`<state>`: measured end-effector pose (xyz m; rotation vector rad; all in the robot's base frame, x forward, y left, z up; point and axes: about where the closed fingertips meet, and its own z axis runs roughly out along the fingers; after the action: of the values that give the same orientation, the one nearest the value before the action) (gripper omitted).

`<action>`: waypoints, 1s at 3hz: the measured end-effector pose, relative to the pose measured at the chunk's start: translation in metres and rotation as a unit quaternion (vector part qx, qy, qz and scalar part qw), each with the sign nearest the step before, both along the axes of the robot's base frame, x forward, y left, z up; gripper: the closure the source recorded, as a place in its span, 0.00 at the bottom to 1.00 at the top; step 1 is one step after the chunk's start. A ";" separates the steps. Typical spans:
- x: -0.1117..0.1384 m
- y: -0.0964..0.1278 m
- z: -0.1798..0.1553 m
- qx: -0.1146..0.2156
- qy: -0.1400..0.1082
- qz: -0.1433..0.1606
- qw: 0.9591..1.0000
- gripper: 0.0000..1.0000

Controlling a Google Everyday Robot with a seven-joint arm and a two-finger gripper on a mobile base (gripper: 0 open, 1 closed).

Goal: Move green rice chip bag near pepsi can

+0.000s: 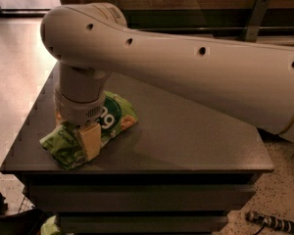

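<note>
The green rice chip bag (112, 119) lies flat on the dark table (196, 141), near its front left corner. It is bright green with white lettering. My gripper (88, 143) comes straight down from the wrist onto the bag's middle and covers part of it. The big pale arm (196, 67) reaches in from the right and hides the back of the table. The pepsi can is out of view.
The table's front edge (137, 170) and left edge lie close to the bag. Below the top is a dark cabinet front. On the floor are a small striped object (272, 222) at lower right and something green (49, 226) at lower left.
</note>
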<state>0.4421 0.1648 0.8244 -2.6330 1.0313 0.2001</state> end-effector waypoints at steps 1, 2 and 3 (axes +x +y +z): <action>0.008 -0.014 0.022 -0.037 -0.025 -0.020 0.999 1.00; 0.026 -0.024 0.045 -0.077 -0.046 -0.021 0.996 1.00; 0.059 -0.029 0.060 -0.083 -0.074 -0.019 0.994 1.00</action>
<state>0.5014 0.1354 0.8843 -2.7227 1.0875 -0.0927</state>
